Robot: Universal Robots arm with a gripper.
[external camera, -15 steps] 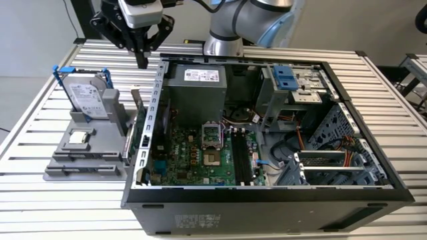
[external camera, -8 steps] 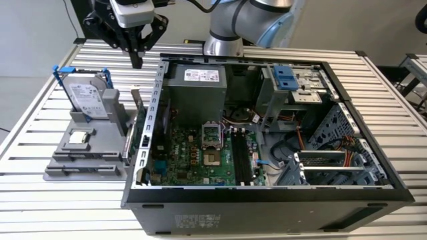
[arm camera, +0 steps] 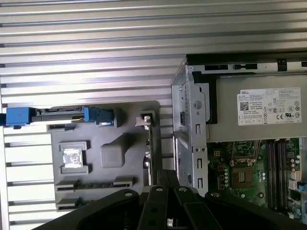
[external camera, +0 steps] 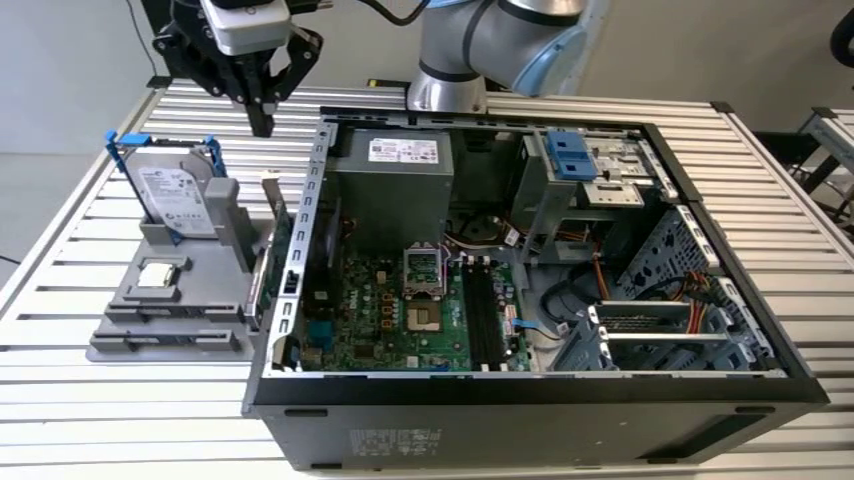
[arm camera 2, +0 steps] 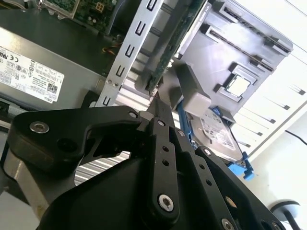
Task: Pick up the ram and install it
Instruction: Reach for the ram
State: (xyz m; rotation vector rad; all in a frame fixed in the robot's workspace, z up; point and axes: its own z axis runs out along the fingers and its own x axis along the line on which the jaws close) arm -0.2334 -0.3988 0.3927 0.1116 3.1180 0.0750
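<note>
**A:** Start with the exterior view. Where is the tool?

**B:** Upper left of the frame. The black two-finger tool (external camera: 263, 125) hangs over the slatted metal worktop (external camera: 54, 400), fingers pressed together and holding nothing. Just below it, not touching, is an expansion card, a long, thin blue-green circuit board. It stands on edge in the grey plastic parts tray (external camera: 134, 345), at the tray's edge nearest the open black computer case (external camera: 534, 395); the ram is in the long holders at the tray's front. On the exterior view's left of the card stands the silver hard drive in its blue bracket (external camera: 174, 195).

**A:** And the second wrist view?

**B:** The tool (arm camera 2: 157, 103) points along the expansion card, seen edge-on, with the tips near the card's end. I can't tell whether they touch.

**A:** The first wrist view?

**B:** The expansion card is a thin dark line running out from the tool (arm camera: 168, 175). It lies beside the perforated silver case wall (arm camera: 192, 124), and the wall is close.

**A:** What could go wrong?

**B:** I'd say three things. The tool isn't over the ram, so coming down here would not meet the stick. If the fingers spread here, the one on the case side could catch that wall. And a grip near one end could let the stick tilt and meet the long black motherboard slots (external camera: 481, 320) crooked.
</note>
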